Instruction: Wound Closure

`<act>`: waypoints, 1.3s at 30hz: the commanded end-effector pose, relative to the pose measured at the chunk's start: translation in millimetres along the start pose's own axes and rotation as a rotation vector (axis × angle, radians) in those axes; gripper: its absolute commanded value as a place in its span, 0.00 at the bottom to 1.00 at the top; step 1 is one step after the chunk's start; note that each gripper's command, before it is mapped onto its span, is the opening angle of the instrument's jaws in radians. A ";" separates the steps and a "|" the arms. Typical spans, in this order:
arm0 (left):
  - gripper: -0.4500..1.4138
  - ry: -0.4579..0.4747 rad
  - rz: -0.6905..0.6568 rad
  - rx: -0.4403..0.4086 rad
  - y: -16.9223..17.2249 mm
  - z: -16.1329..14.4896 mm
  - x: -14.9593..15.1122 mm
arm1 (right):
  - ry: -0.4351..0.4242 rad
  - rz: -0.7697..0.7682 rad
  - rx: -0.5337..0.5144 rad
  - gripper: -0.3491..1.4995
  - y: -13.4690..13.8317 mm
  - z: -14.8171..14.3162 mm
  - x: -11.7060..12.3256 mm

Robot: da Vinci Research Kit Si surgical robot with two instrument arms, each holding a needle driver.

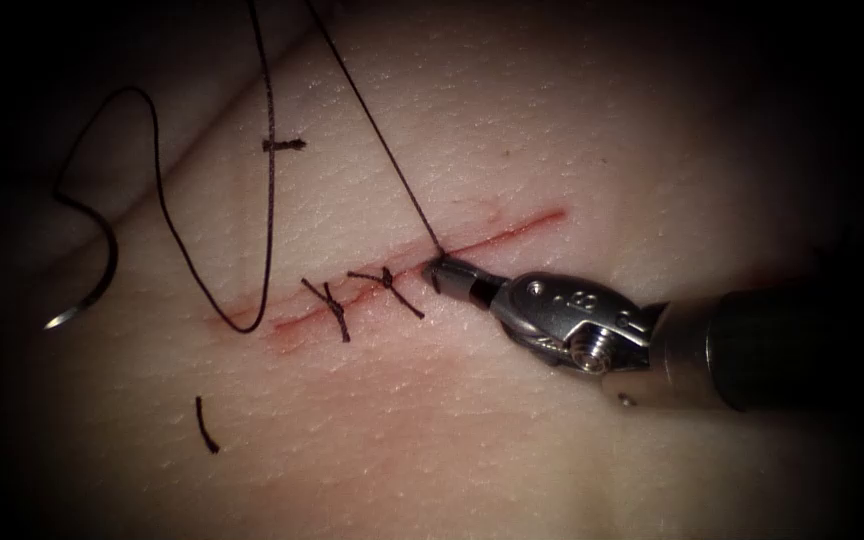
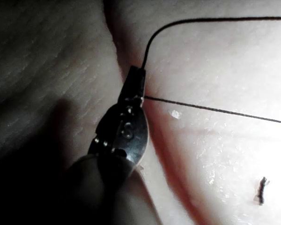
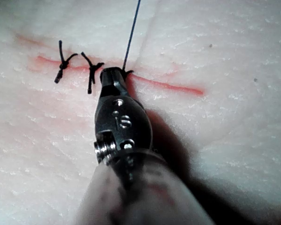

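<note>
I see the tissue (image 1: pixel 572 130) with its cut (image 1: pixel 512 228) bearing two knotted stitches (image 1: pixel 330 305), and my right tool (image 1: pixel 434 270) has its jaws clenched on the thread (image 1: pixel 372 130) right at the cut, just right of those stitches. My left tool (image 2: pixel 136 77) grips the thread too. The needle (image 1: pixel 92 285) lies free on the tissue, well left of the cut.

Engraved markings on the metal wrists of the tools
</note>
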 end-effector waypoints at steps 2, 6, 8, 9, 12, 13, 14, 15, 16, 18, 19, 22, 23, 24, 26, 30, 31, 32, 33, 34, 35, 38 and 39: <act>0.00 -0.009 0.005 0.002 -0.5 0.9 -0.5 | -0.003 0.000 0.000 0.00 -0.4 0.1 -0.9; 0.00 -0.029 0.008 0.018 -1.6 1.6 -0.7 | -0.002 -0.005 0.002 0.00 -0.5 -0.3 -1.4; 0.00 -0.033 0.009 0.020 -1.7 1.8 -0.7 | 0.001 -0.006 0.002 0.00 -0.5 -0.4 -1.6; 0.00 -0.039 0.010 0.021 -1.8 2.0 -0.7 | 0.001 -0.007 0.000 0.00 -0.6 -0.4 -1.6; 0.00 -0.051 0.014 0.026 -1.9 2.6 -0.9 | 0.001 -0.009 0.001 0.00 -0.6 -0.5 -1.8; 0.00 -0.057 0.015 0.025 -2.0 2.8 -0.9 | 0.002 -0.009 0.001 0.00 -0.7 -0.5 -1.8; 0.00 -0.064 0.015 0.032 -2.0 3.0 -0.9 | 0.002 -0.009 0.001 0.00 -0.7 -0.5 -1.9; 0.00 -0.066 0.015 0.036 -2.2 3.1 -0.9 | 0.002 -0.010 0.002 0.00 -0.8 -0.5 -1.9; 0.00 -0.073 0.009 0.041 -2.3 3.1 -0.9 | 0.003 -0.011 0.002 0.00 -0.9 -0.5 -2.0; 0.00 -0.090 0.015 0.055 -2.8 3.1 -0.8 | 0.004 -0.013 0.004 0.00 -1.1 -0.5 -2.2; 0.00 -0.095 0.020 0.061 -3.0 3.0 -0.8 | 0.004 -0.014 0.005 0.00 -1.2 -0.5 -2.3; 0.00 -0.122 0.033 0.076 -3.6 2.9 -0.8 | 0.005 -0.015 0.007 0.00 -1.4 -0.6 -2.5; 0.00 -0.129 0.040 0.085 -3.9 2.7 -0.8 | 0.005 -0.016 0.007 0.00 -1.5 -0.6 -2.5; 0.00 -0.133 0.040 0.090 -4.1 2.6 -0.8 | 0.005 -0.016 0.008 0.00 -1.5 -0.7 -2.5; 0.00 -0.141 0.042 0.097 -4.4 2.2 -0.9 | 0.006 -0.017 0.008 0.00 -1.5 -0.7 -2.6; 0.00 -0.142 0.050 0.096 -4.4 2.0 -1.0 | 0.004 -0.018 0.010 0.00 -1.6 -0.7 -2.8; 0.00 -0.147 0.056 0.101 -4.5 1.9 -0.9 | 0.002 -0.021 0.012 0.00 -1.7 -0.8 -3.0; 0.00 -0.153 0.066 0.106 -4.7 1.8 -0.8 | -0.001 -0.023 0.014 0.00 -1.8 -0.9 -3.2; 0.00 -0.158 0.071 0.112 -4.9 1.8 -0.8 | 0.000 -0.025 0.016 0.00 -1.8 -1.0 -3.4; 0.00 -0.162 0.076 0.116 -5.1 1.8 -0.7 | 0.000 -0.027 0.014 0.00 -1.9 -1.0 -3.6; 0.00 -0.167 0.081 0.121 -5.4 1.7 -0.5 | 0.001 -0.029 0.016 0.00 -2.0 -1.1 -3.8; 0.00 -0.168 0.082 0.139 -6.2 1.5 -0.3 | 0.000 -0.033 0.019 0.00 -2.3 -1.3 -4.2; 0.00 -0.170 0.087 0.139 -6.3 1.5 -0.2 | 0.000 -0.034 0.019 0.00 -2.3 -1.3 -4.3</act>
